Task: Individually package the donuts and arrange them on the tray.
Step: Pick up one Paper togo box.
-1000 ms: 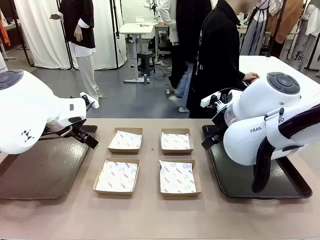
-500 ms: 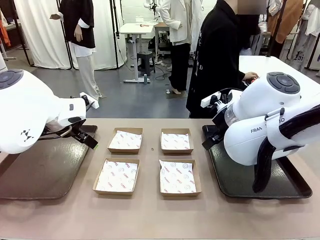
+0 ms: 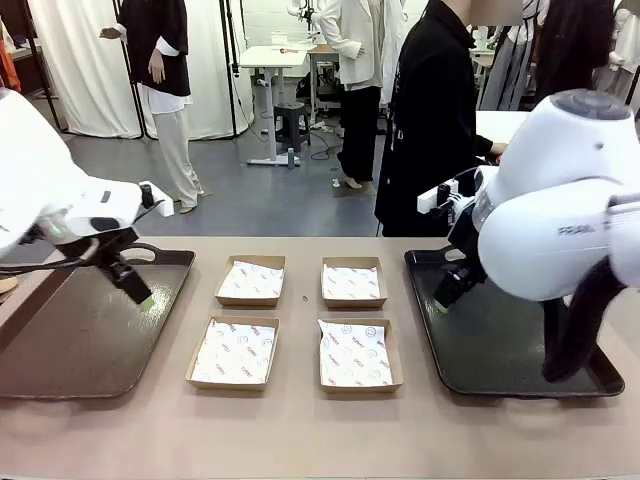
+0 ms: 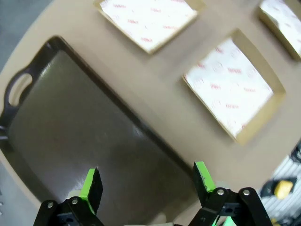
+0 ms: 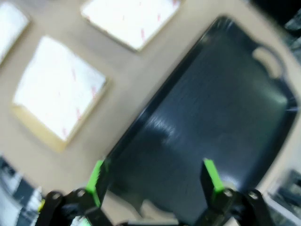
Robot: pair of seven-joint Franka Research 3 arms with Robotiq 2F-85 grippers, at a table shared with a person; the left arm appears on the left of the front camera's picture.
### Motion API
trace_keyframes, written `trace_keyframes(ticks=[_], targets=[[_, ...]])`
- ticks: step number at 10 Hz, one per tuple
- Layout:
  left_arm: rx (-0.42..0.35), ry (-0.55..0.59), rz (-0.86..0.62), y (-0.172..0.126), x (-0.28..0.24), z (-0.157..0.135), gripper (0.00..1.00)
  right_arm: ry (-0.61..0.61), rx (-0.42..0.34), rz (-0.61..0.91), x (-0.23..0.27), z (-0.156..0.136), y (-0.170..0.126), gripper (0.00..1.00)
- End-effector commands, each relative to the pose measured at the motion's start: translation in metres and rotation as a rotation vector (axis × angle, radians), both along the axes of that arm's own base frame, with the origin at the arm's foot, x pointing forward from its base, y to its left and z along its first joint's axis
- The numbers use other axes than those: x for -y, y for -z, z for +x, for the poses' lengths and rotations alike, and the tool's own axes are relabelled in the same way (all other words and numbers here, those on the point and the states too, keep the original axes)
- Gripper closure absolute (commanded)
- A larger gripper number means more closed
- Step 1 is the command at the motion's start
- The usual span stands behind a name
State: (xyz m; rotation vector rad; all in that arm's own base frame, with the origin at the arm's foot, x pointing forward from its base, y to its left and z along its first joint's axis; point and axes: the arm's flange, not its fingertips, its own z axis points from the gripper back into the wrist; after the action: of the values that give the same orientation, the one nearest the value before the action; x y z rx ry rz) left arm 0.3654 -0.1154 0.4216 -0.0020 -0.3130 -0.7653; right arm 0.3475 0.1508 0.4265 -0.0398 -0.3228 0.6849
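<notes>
The donuts are out of view. My left gripper (image 3: 138,290) hangs open over the inner part of the dark left tray (image 3: 70,345), with nothing between its green pads. In the left wrist view the left gripper (image 4: 148,182) looks down on that tray (image 4: 61,127). Over the left edge of the dark right tray (image 3: 500,365) my right gripper (image 3: 445,292) is open and holds nothing. The right wrist view has the right gripper (image 5: 154,176) above that tray (image 5: 216,103).
Four shallow paper-lined cardboard boxes lie in a two-by-two block between the trays: far left (image 3: 250,280), far right (image 3: 352,283), near left (image 3: 233,352), near right (image 3: 356,354). A person in black (image 3: 430,120) stands at the table's far edge.
Both arms have swung outward and risen. The left gripper moved left over its tray, the right gripper moved right over its tray. The person shifted slightly.
</notes>
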Motion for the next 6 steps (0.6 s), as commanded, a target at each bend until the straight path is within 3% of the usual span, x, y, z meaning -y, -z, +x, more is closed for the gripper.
trace_keyframes(ticks=[1, 3, 4, 5, 6], targets=[[-0.072, 0.037, -0.021, 0.022, -0.049, -0.104, 0.0, -0.006, -0.092, 0.007, 0.042, -0.128, 0.025, 0.0], [-0.097, 0.036, -0.048, 0.018, -0.059, -0.124, 0.0, -0.006, -0.166, -0.024, 0.045, -0.154, 0.03, 0.0], [-0.074, 0.009, -0.078, 0.018, -0.06, -0.123, 0.0, 0.0, -0.18, -0.025, 0.048, -0.151, 0.032, 0.0], [-0.108, 0.03, -0.011, -0.037, -0.031, -0.036, 0.0, -0.017, -0.149, -0.039, 0.005, -0.062, -0.04, 0.0], [-0.108, 0.03, -0.011, -0.037, -0.031, -0.036, 0.0, -0.017, -0.149, -0.039, 0.005, -0.062, -0.04, 0.0]])
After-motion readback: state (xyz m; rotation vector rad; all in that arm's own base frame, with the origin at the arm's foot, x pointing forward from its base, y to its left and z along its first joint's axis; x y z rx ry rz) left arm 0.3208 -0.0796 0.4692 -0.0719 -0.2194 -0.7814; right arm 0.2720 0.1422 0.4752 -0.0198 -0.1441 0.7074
